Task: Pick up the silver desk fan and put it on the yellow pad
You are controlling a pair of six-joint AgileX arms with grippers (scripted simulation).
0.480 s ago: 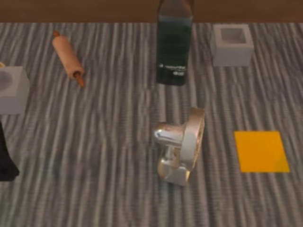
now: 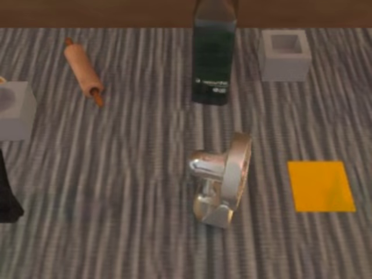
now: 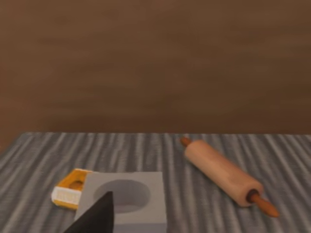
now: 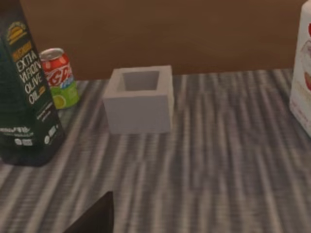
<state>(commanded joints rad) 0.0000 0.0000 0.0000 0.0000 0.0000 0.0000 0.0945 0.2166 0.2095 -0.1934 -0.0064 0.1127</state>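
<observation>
From above, we see the silver desk fan near the counter's middle, the yellow pad well apart at its right, untouched. Our left pincer sits at the left edge. In the left wrist view a rolling pin lies beyond a grey block. In the right wrist view a grey box stands beside an oil bottle. We cannot tell either pincer's state

We read "EXTRA VIRGIN OLIVE OIL" in white letters down the dark green bottle. The red-and-green can carries lettering we cannot make out.
</observation>
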